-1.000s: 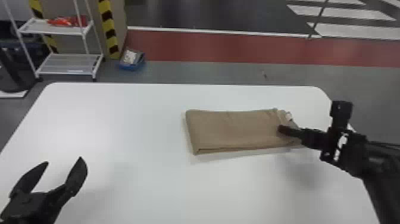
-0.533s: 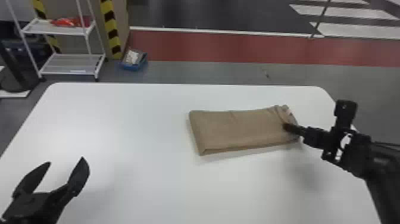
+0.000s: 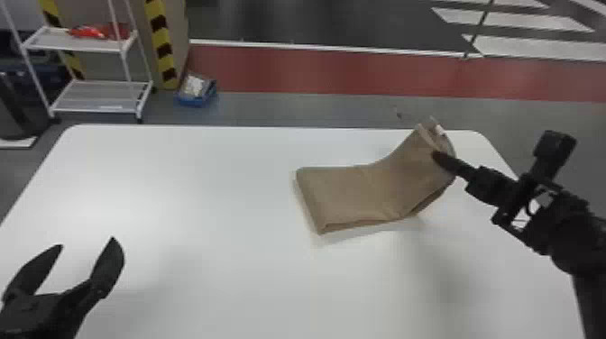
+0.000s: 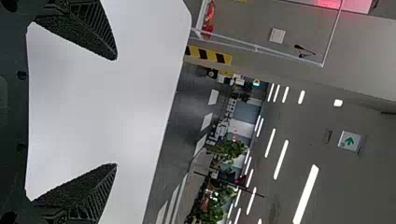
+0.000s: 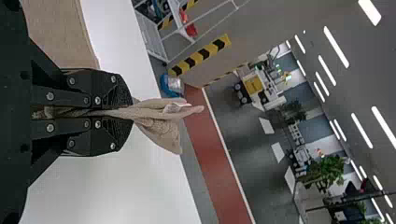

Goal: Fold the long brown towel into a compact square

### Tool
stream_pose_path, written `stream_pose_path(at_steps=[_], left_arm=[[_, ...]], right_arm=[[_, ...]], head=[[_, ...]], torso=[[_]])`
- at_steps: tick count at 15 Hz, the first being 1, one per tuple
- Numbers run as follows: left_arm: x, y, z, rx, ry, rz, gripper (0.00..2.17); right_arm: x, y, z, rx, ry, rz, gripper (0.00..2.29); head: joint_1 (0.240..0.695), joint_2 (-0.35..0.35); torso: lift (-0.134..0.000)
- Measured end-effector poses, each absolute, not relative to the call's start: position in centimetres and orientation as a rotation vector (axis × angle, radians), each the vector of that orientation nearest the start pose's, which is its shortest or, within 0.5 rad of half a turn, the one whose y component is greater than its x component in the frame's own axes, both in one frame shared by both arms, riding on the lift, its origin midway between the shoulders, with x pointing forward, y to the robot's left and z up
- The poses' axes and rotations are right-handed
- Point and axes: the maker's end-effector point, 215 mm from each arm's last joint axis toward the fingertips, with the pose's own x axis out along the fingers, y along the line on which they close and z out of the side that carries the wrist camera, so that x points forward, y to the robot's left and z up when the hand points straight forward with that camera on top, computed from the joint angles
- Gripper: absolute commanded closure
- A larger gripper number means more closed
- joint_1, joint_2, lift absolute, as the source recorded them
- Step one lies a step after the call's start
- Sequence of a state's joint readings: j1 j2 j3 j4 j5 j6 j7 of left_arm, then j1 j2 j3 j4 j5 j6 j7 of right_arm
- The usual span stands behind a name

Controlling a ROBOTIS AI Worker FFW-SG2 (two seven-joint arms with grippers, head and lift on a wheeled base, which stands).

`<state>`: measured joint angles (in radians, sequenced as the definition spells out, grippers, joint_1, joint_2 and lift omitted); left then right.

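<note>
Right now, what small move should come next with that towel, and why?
Probably the right gripper should bring the raised end of the towel leftward over the flat part: it is shut on that end, which is off the table, while the rest lies flat, ready for another fold.

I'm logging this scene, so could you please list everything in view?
towel: one, brown, on table, right end lifted
table: one, white, before robot
rack: one, white, beyond table, left
item: at least one, red, on rack
box: one, blue, floor beside rack
hazard tape: several, yellow-black, near rack
floor band: one, red, beyond table
plants: several, green, background
lights: many, white, overhead
left gripper: one, black, open, table's near left
right gripper: one, black, shut on towel
</note>
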<state>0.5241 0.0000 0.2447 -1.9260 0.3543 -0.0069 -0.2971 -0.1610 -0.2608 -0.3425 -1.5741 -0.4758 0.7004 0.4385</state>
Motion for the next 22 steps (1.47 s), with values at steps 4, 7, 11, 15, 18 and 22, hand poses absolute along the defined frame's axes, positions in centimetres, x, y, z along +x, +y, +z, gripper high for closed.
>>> stream_pose_path(at_steps=[4,7,11,15,18,22], left_arm=[[41.6,31.0,-37.1,-0.229,0.029,-0.032,0.05],[41.3,30.9,-34.7,-0.13,-0.047,-0.007,0.05],[41.3,29.5,-34.0,-0.076,-0.07,-0.016,0.05],[41.3,29.3,-34.3,-0.08,-0.064,-0.02,0.05],[41.4,29.2,-34.4,-0.082,-0.063,-0.025,0.06],[41.4,29.3,-34.5,-0.085,-0.063,-0.026,0.06]], right_arm=[[59.1,-25.1,-33.4,0.353,0.334,0.397,1.66],[58.4,-19.6,-34.0,0.307,0.367,0.47,1.66],[56.8,-14.9,-36.4,0.26,0.449,0.523,1.66],[55.2,-12.4,-39.0,0.204,0.54,0.546,0.03],[54.2,-9.5,-38.4,0.221,0.528,0.645,0.04],[55.3,-10.0,-34.0,0.346,0.37,0.673,0.43]], head=[[0.695,0.057],[0.695,0.118],[0.695,0.162],[0.695,0.19],[0.695,0.218],[0.695,0.222]], torso=[[-0.123],[-0.123],[-0.123],[-0.123],[-0.123],[-0.123]])
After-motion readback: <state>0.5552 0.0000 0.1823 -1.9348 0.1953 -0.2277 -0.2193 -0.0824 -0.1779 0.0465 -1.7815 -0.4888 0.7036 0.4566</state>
